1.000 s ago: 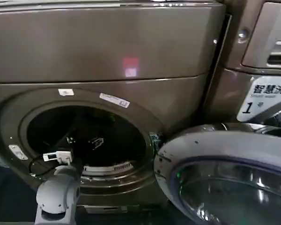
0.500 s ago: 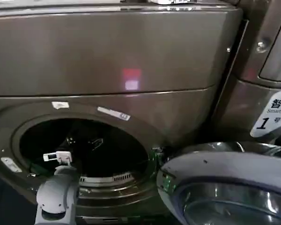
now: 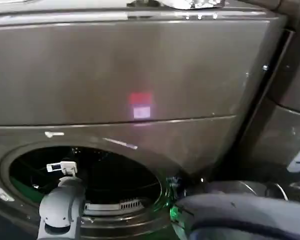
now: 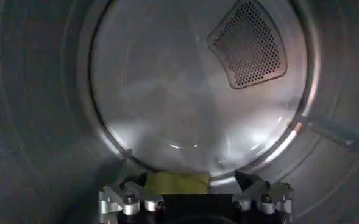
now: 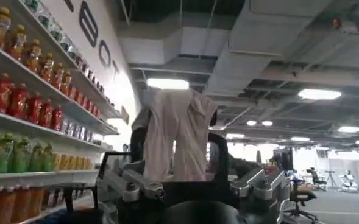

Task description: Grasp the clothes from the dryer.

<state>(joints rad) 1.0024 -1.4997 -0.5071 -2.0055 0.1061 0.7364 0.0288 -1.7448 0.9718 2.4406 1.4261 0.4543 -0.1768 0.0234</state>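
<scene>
The left gripper (image 4: 195, 190), deep inside the dryer (image 3: 140, 75), has its fingers spread around the clothes (image 4: 178, 182) on the drum floor. The right gripper (image 5: 178, 161) is empty, facing a beige cloth (image 5: 178, 137) near shelves of bottles (image 5: 21, 97).

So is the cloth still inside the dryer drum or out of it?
Inside: the cloth lies on the drum floor, between the left gripper's open jaws.

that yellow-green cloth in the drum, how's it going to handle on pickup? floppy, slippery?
Probably floppy: the cloth lies slumped between the left gripper's fingers on the drum floor. Likely light, being small against the drum. The steel looks smooth, so a push may slide it rather than bunch it.
</scene>
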